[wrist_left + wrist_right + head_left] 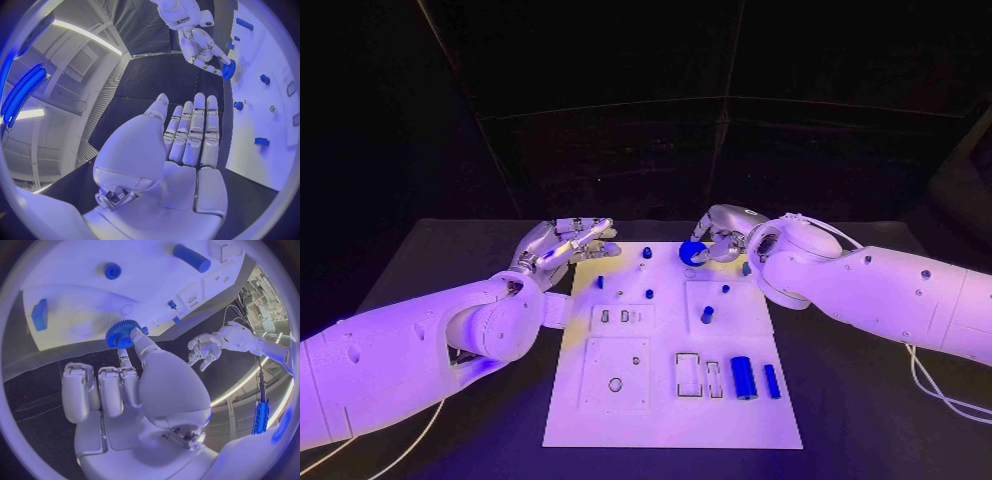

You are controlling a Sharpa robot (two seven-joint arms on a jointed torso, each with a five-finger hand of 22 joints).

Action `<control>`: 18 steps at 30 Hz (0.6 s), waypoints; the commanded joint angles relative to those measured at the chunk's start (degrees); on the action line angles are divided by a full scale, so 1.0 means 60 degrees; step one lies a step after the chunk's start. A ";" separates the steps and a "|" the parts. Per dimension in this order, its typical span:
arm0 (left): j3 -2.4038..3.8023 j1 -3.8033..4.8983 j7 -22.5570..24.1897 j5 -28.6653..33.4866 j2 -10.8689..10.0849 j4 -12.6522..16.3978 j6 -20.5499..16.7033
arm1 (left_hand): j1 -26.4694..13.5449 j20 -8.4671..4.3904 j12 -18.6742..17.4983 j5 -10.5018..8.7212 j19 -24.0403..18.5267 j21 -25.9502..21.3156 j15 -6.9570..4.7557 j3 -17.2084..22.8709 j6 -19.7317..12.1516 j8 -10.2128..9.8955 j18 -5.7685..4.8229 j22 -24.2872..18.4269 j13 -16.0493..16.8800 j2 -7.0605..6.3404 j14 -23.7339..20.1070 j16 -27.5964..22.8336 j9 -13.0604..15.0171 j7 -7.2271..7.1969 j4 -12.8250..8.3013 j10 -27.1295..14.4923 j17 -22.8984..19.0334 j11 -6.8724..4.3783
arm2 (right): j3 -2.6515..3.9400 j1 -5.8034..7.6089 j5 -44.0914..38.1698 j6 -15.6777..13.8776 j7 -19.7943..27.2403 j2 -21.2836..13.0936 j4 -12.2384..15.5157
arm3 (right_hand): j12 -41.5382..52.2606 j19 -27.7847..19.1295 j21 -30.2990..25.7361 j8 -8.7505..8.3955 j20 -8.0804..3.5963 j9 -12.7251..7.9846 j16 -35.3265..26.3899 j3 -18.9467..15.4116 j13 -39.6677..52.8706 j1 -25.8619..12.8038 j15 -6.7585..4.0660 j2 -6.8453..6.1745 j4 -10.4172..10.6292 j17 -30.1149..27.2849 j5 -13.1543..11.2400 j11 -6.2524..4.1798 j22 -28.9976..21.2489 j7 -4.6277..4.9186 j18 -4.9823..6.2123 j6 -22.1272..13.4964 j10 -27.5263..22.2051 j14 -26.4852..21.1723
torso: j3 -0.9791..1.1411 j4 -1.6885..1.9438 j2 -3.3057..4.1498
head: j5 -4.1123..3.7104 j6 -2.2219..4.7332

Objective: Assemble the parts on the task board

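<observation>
From the head view, the right hand [718, 232] hangs over the far edge of the task board [672, 425] and holds a blue gear [692, 253] just below its fingertips. The left hand [565, 246] sits beside the board's far left corner, fingers apart, with nothing in it. Well nearer the robot than either hand, two blue cylinders [744, 377] lie side by side on the board, and small blue pegs [707, 314] stand between them and the right hand.

In the left wrist view, the left hand [187, 137] is flat and open, fingers straight and close together, its palm bare. Beyond its fingertips the right hand [203, 50] pinches the gear [229, 69] at the board's edge [250, 150].

In the right wrist view, the right hand [134, 385] grips the toothed gear [122, 333] between thumb and one finger, while the other fingers are curled in short of it. The gear hovers just ahead of the fingertips, over the board's far margin; I cannot tell whether it touches the surface.

The hold looks thin: it is a pinch at the rim, so the gear could twist or slip out if it is pressed down off-centre. If it meets its post tilted, it may jam or skate away across the board. The curled fingers could also knock a nearby peg [112, 271] as the hand descends.
</observation>
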 commanded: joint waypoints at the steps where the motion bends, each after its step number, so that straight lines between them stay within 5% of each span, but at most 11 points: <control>1: 0.0008 0.0015 0.0058 -0.0050 -0.0020 0.0042 0.0089 | 0.0091 -0.0016 -0.0046 0.0012 0.0069 -0.0027 -0.0001 -0.0003 0.0051 -0.0049 0.0142 -0.0015 -0.0009 0.0018 0.0085 -0.0045 -0.0006 -0.0005 -0.0051 0.0074 0.0009 -0.0010 | 0.0009 0.0021 -0.0429 -0.0724 0.0121 0.0075 0.0321 | 0.0030 0.0320 0.0057 -0.0033 -0.0069 -0.0012 0.0048 0.0082 0.1731 -0.0106 -0.0080 -0.0030 0.0034 0.1158 0.0099 -0.0091 0.1100 -0.0250 -0.0148 0.0384 0.0454 0.0761 | -0.0003 -0.0002 0.0001 | 0.0036 -0.0009; 8: 0.0008 0.0016 0.0065 -0.0050 -0.0039 0.0061 0.0086 | 0.0091 -0.0016 -0.0046 0.0012 0.0069 -0.0027 -0.0001 -0.0003 0.0051 -0.0049 0.0142 -0.0015 -0.0009 0.0018 0.0085 -0.0045 -0.0006 -0.0005 -0.0051 0.0074 0.0009 -0.0010 | 0.0013 0.0022 -0.0734 -0.0752 0.0150 0.0647 0.0241 | 0.0025 0.0345 0.0071 -0.0086 -0.0081 -0.0037 0.0046 0.0137 0.1731 -0.0134 -0.0088 -0.0075 0.0024 0.1157 0.0202 -0.0095 0.1148 -0.0250 -0.0158 0.0375 0.0454 0.0761 | -0.0011 0.0010 0.0007 | 0.0084 -0.0025; 18: 0.0009 0.0018 0.0065 -0.0050 0.0002 0.0037 0.0077 | 0.0114 -0.0019 -0.0054 0.0011 0.0073 -0.0028 -0.0003 0.0005 0.0055 -0.0054 0.0142 -0.0018 -0.0010 0.0016 0.0086 -0.0049 -0.0007 -0.0006 -0.0074 0.0080 0.0015 -0.0011 | -0.0009 -0.0038 -0.0769 -0.0463 0.0317 0.1722 -0.0717 | 0.0023 0.0349 0.0074 -0.0092 -0.0082 -0.0040 0.0043 0.0148 0.1731 -0.0137 -0.0089 -0.0077 0.0023 0.1147 0.0215 -0.0095 0.1157 -0.0250 -0.0160 0.0377 0.0454 0.0760 | 0.0002 0.0003 0.0022 | 0.0133 -0.0050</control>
